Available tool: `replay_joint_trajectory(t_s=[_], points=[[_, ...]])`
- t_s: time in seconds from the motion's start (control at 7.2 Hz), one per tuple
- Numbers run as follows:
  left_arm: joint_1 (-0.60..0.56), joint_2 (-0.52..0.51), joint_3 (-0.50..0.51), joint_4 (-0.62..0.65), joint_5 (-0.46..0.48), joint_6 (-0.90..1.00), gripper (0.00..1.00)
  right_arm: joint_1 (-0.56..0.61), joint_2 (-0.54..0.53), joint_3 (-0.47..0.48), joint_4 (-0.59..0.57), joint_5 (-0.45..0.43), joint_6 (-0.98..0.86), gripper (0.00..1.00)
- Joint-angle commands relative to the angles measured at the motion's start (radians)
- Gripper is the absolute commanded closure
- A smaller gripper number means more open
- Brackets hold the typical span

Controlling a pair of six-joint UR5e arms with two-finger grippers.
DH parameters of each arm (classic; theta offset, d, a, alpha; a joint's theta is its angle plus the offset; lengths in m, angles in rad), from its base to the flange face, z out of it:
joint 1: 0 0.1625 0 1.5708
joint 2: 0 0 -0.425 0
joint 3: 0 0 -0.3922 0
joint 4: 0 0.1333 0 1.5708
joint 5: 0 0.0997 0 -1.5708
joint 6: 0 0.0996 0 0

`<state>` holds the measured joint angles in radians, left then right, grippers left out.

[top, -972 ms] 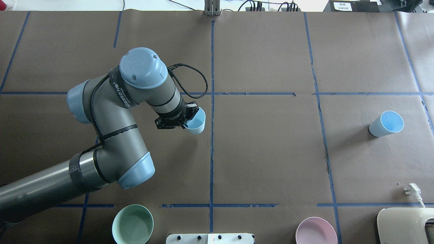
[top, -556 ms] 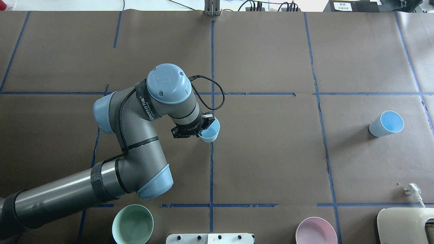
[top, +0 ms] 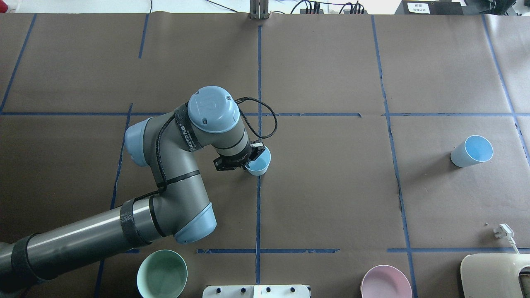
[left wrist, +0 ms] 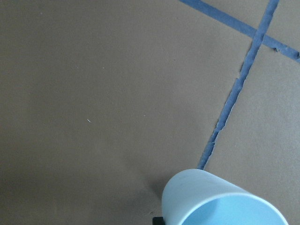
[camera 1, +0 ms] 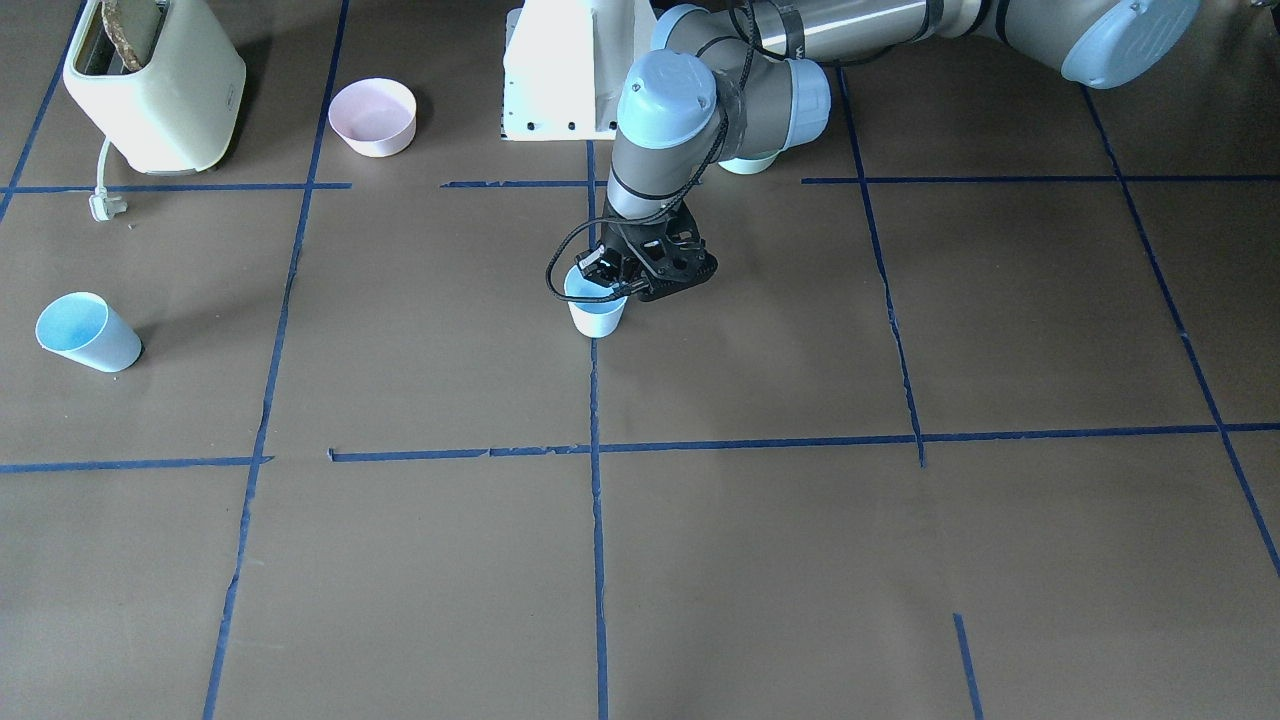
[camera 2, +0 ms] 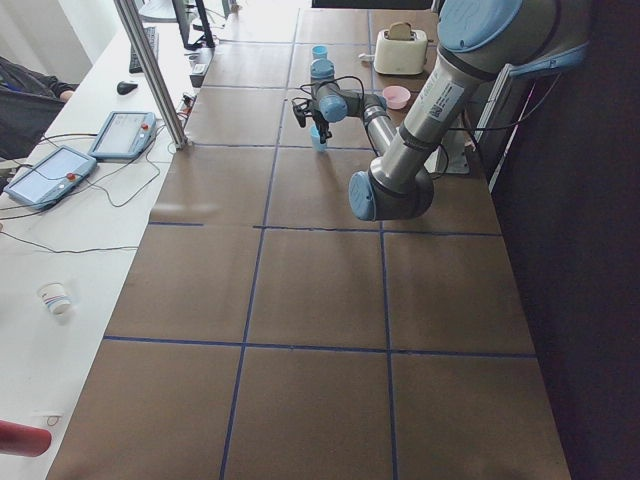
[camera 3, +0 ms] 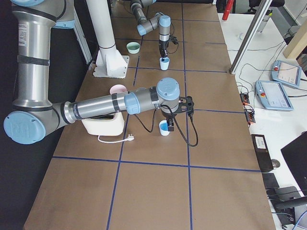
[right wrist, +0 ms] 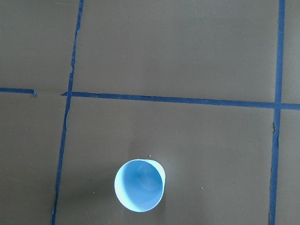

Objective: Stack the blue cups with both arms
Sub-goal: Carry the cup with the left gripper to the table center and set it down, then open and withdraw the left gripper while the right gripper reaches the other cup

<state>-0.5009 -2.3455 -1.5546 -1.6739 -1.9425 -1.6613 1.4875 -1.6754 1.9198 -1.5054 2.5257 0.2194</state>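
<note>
- The left hand [top: 252,159] has carried its blue cup [top: 261,164] rightward to the centre tape line [top: 258,207] — fingers pinched shut on the rim.
- The second cup [top: 472,151] stands well apart on the table [top: 331,198], not yet stacked; the right hand [camera 3: 169,115] is wide open.
- Both cups — smooth, tapered, handleless plastic.

Bright, even light; soft shadows

Matt brown paper surface [top: 331,186], creased; blue tape lines [top: 257,207] frayed. Smooth plastic, slight sheen: centre cup [top: 261,165], right cup [top: 472,151]. Brushed grey metal arm [top: 83,240], glossy blue plastic caps [top: 213,108]. Glossy cream toaster [top: 492,273].
</note>
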Motion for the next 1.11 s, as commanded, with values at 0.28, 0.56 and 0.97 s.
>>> replay_joint_trajectory(t_s=[0.28,0.56,0.97], points=[[-0.01,0.064,-0.138,-0.017,-0.007,-0.002,0.0,-0.032,-0.003,-0.004,0.019,-0.015,0.017,0.0],[-0.098,0.106,-0.305,0.159,-0.092,0.011,0.0,-0.111,-0.006,-0.002,0.024,-0.077,0.096,0.0],[-0.183,0.191,-0.441,0.232,-0.148,0.088,0.0,-0.237,-0.014,-0.025,0.164,-0.177,0.312,0.0]])
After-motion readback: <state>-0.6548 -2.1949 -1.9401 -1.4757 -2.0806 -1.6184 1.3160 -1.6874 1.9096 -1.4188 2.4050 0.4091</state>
